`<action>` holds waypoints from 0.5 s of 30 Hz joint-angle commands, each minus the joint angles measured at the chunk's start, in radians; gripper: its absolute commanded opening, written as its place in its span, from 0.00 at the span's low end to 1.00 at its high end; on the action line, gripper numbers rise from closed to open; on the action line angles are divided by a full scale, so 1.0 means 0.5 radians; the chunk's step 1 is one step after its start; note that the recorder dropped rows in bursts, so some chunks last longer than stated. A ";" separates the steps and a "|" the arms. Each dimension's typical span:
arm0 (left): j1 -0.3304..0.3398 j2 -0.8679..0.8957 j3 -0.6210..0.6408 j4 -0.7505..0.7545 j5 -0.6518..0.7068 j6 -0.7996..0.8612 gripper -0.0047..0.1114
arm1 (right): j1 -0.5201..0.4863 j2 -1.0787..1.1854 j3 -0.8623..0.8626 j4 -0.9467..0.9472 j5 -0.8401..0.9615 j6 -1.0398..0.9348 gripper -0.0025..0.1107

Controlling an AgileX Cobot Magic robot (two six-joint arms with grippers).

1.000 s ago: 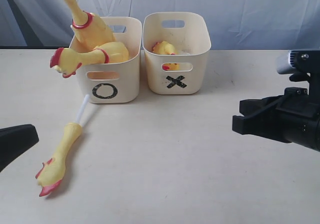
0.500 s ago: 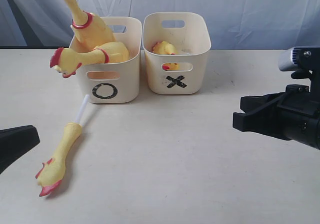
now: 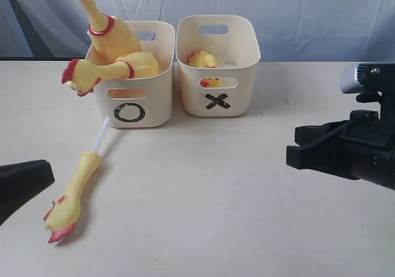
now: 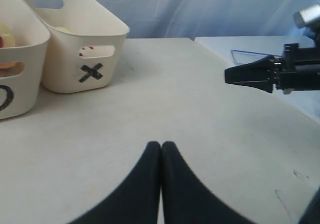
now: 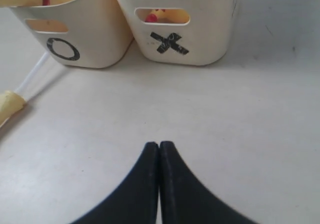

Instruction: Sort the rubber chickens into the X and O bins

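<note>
O-marked bin (image 3: pixel 159 73), X-marked bin (image 3: pixel 244 79)

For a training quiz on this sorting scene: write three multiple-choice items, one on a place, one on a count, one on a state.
1. The thin chicken with the white tube lies:
A) inside a bin
B) on the table in front of the O bin
C) off the table

2. Chickens sticking out of the O bin:
A) two
B) none
C) four

3. The right tool is:
A) wide open
B) shut on a chicken
C) shut and empty

Answers:
1 B: it lies flat on the table, tube end toward the O bin.
2 A: an upright chicken and a draped chicken over the rim.
3 C: its jaws meet with nothing between them.
</note>
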 commanded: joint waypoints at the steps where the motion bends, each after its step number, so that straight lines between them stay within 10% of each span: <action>1: -0.292 -0.016 0.009 -0.019 0.038 0.018 0.04 | -0.009 -0.013 0.004 0.107 0.083 -0.005 0.01; 8: -0.958 -0.016 0.009 -0.019 -0.013 0.017 0.04 | 0.205 0.016 -0.178 0.112 0.369 -0.219 0.01; 15: -1.054 -0.016 0.009 -0.019 0.704 0.032 0.04 | 0.540 0.355 -0.500 0.084 0.442 -0.389 0.01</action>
